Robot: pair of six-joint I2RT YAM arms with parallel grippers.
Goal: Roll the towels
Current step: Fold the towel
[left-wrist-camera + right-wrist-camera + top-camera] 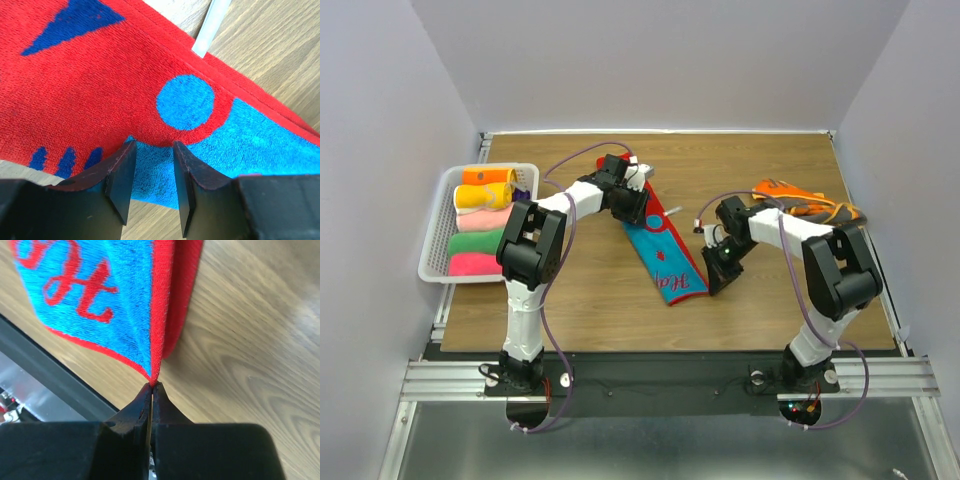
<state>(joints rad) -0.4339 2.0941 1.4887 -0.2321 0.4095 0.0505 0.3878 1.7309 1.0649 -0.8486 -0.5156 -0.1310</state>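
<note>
A red and blue towel (665,255) lies folded into a long strip, running diagonally across the middle of the table. My left gripper (642,212) is open at the strip's left long edge, about midway along. In the left wrist view its jaws (154,147) stand apart over the towel's (100,80) blue patch at its near edge. My right gripper (712,283) is shut on the near corner of the towel. In the right wrist view the red hem corner of the towel (100,300) is pinched between the tips (152,386), slightly lifted off the wood.
A white basket (435,235) at the left holds several rolled towels in orange, yellow, pink and green. A crumpled orange towel (810,205) lies at the back right. A white label (210,27) sticks out from the strip's far edge.
</note>
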